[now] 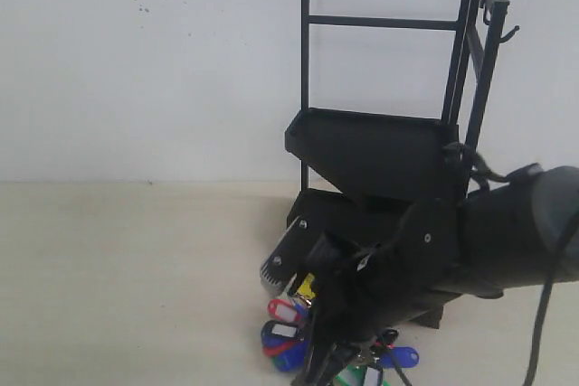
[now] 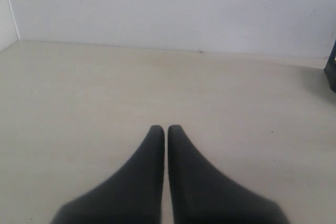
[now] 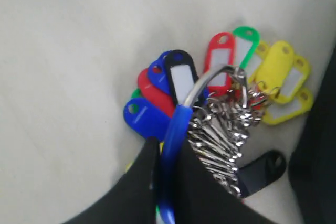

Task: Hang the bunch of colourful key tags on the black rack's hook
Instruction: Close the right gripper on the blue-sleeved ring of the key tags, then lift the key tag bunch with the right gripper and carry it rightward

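Observation:
The colourful key tag bunch lies fanned on the table, its red, blue, green, yellow and black tags joined through metal rings. My right gripper is shut on the bunch's blue loop. In the exterior view the bunch sits at the foot of the black rack, with the right gripper low over it. The hook sticks out at the rack's top right, far above the bunch. Away from both, my left gripper is shut on nothing over bare table.
A pale table runs to a white wall behind. The rack's two slanted trays stand just behind the right arm. A dark edge of the rack shows in the left wrist view. A shorter curled hook sits near the slim one.

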